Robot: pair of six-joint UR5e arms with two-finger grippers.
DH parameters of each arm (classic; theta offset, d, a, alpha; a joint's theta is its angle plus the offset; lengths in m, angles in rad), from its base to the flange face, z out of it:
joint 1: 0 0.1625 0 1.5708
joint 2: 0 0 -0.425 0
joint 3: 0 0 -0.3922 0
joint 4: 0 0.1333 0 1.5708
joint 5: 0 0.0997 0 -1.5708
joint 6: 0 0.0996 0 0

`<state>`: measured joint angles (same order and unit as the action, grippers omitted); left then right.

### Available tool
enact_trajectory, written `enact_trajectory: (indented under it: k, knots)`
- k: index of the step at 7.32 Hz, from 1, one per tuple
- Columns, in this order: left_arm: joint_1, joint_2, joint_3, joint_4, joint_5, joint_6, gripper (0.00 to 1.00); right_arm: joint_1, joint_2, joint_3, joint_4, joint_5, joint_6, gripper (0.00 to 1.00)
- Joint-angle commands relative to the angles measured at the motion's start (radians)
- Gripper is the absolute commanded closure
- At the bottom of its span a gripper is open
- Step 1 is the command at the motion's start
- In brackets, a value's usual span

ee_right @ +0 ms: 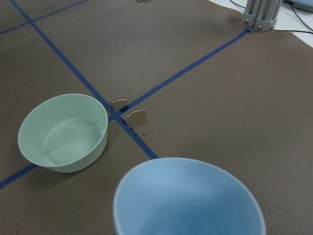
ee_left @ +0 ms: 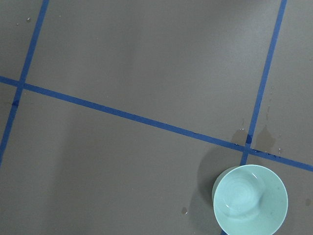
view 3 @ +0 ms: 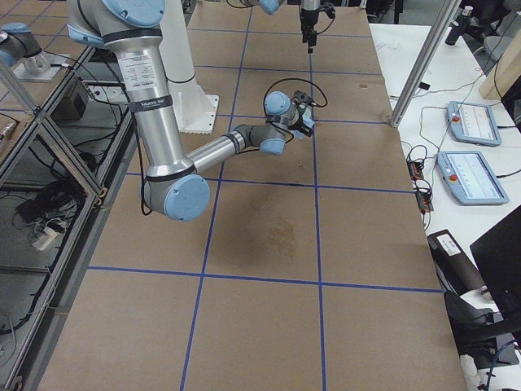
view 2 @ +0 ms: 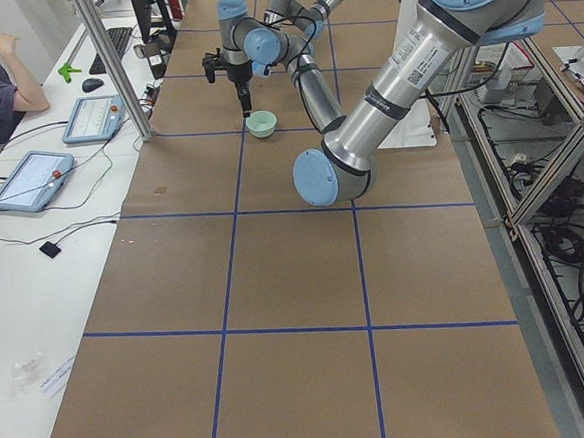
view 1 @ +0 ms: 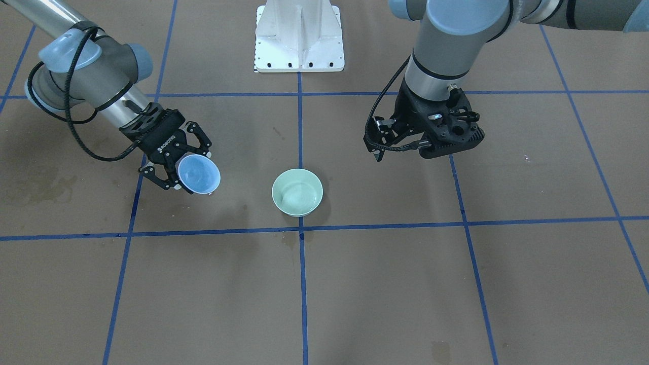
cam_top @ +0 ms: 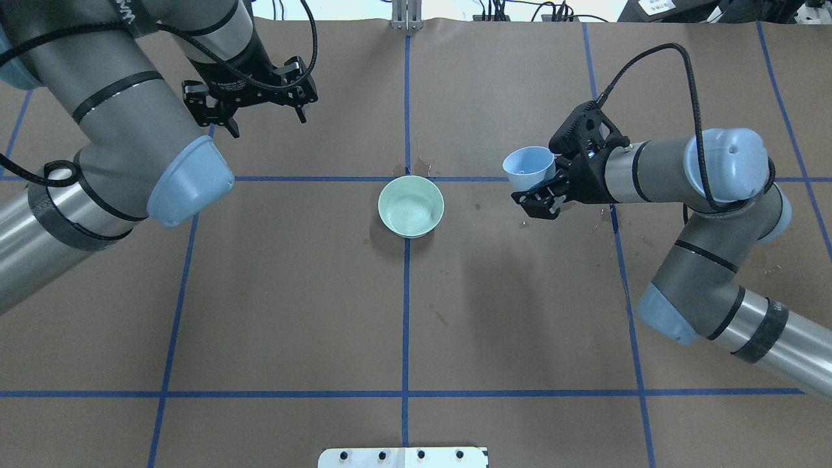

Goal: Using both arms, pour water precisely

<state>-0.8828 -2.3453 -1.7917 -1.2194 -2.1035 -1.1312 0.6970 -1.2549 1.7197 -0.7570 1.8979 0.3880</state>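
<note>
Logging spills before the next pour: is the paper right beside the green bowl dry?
No, glossy water pools right beside the green bowl, at the blue tape crossing.

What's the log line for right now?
right gripper: holding blue bowl | left gripper: open, empty | green bowl: on table, water inside

Water (ee_right: 68, 144): thin clear film w/ faint ripples in btm of green bowl (ee_right: 68, 167); small glossy puddle (ee_right: 134, 115) on the tape cross just beside bowl. R arm (cam_top: 656, 172): R gripper (cam_top: 538, 183) clamped on tilted blue cup (cam_top: 528, 168), near bowl, not touching. L arm (cam_top: 130, 130): L gripper (cam_top: 266, 122) points down, fingers spread, well apart from bowl.
</note>
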Motion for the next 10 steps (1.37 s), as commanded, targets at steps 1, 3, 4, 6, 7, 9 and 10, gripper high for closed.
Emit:
enact_trajectory:
  k: [1,3,4,6,7,9,10]
  knots:
    - [-0.034,0.076,-0.044,0.012,-0.001,0.107,0.0,-0.075,0.063,0.035,-0.125,-0.017,-0.018,1.0]
    - [-0.061,0.124,-0.06,0.008,0.0,0.172,0.0,-0.149,0.104,0.022,-0.13,-0.116,-0.018,1.0]
    - [-0.071,0.144,-0.067,0.008,0.002,0.233,0.0,-0.16,0.124,0.015,-0.16,-0.126,-0.018,1.0]
    - [-0.094,0.187,-0.08,0.006,-0.001,0.293,0.0,-0.166,0.195,0.015,-0.318,-0.125,-0.02,1.0]
    - [-0.096,0.187,-0.08,0.006,0.0,0.295,0.0,-0.171,0.201,0.014,-0.344,-0.123,-0.02,1.0]
    - [-0.096,0.189,-0.08,0.006,0.0,0.294,0.0,-0.178,0.253,0.011,-0.501,-0.119,-0.02,1.0]
    - [-0.096,0.189,-0.08,0.006,0.0,0.295,0.0,-0.179,0.285,0.011,-0.586,-0.117,-0.02,1.0]
